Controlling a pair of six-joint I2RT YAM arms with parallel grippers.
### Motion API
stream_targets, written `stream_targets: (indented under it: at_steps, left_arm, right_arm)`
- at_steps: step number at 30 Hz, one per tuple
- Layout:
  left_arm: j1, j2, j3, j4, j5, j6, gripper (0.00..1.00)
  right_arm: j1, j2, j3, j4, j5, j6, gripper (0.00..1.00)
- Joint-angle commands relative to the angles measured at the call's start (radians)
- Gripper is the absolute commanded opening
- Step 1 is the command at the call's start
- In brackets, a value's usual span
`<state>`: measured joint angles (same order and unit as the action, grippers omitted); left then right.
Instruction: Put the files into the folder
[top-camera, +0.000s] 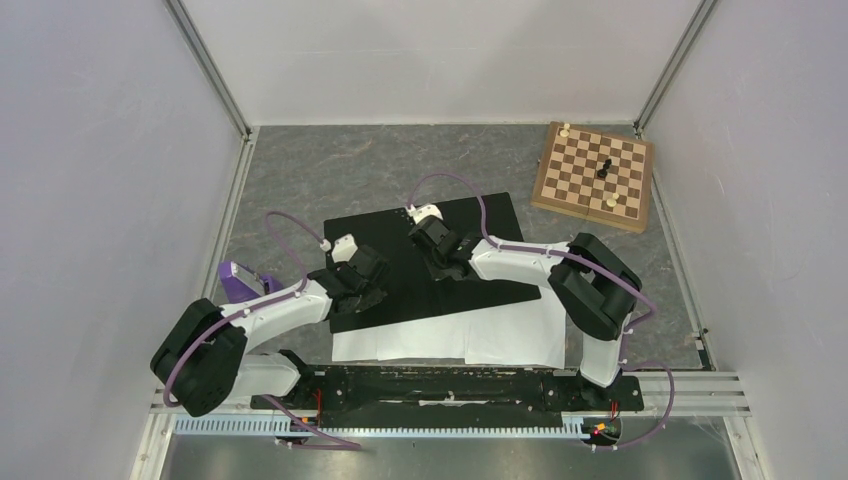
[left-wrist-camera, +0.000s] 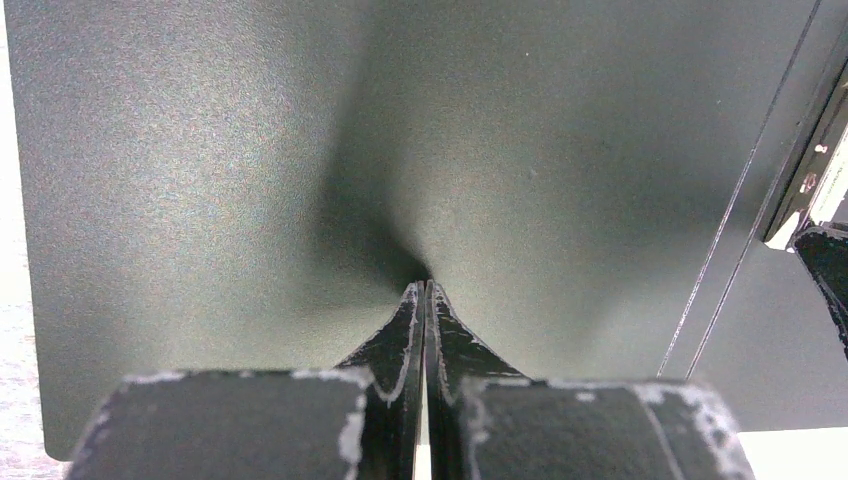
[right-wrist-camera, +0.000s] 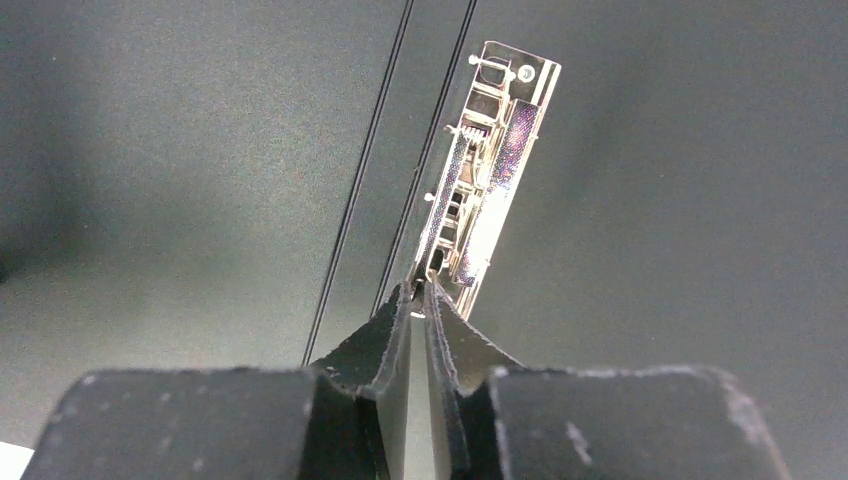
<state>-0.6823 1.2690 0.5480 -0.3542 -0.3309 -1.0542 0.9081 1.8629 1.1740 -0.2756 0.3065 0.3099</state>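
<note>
Overhead showed white paper sheets (top-camera: 500, 340) jutting from under the open black-faced folder (top-camera: 420, 300) at frame centre. The wrist views showed more: the left gripper (left-wrist-camera: 426, 285) was clenched empty against the folder, and the right gripper (right-wrist-camera: 421, 292) was nearly closed at the silver metal clip (right-wrist-camera: 485, 170), though I could not tell whether it gripped.

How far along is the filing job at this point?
Done: the folder lies open, black faces up. In hand: the left end effector, shut, has its tips on the left face; the right end effector, tips nearly together, is at the clip. Left: the files lie under the folder's near edge, none inside.
</note>
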Motion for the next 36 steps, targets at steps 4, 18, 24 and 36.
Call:
stream_targets:
  at_steps: [4, 18, 24, 36]
  left_arm:
    - [-0.005, 0.015, -0.004, -0.002, -0.049, -0.036, 0.02]
    - [-0.004, 0.045, 0.006, -0.018, -0.051, -0.044, 0.02]
    - [-0.004, 0.06, 0.008, -0.035, -0.059, -0.051, 0.02]
    - [-0.002, 0.085, 0.006, -0.073, -0.073, -0.083, 0.02]
  right_arm:
    - [0.006, 0.019, 0.025, -0.02, 0.056, -0.013, 0.09]
    - [0.021, 0.028, -0.019, -0.016, 0.065, -0.014, 0.1]
    - [0.021, 0.033, -0.034, -0.015, 0.074, -0.014, 0.07]
    - [0.021, 0.064, -0.1, -0.073, 0.218, 0.016, 0.06]
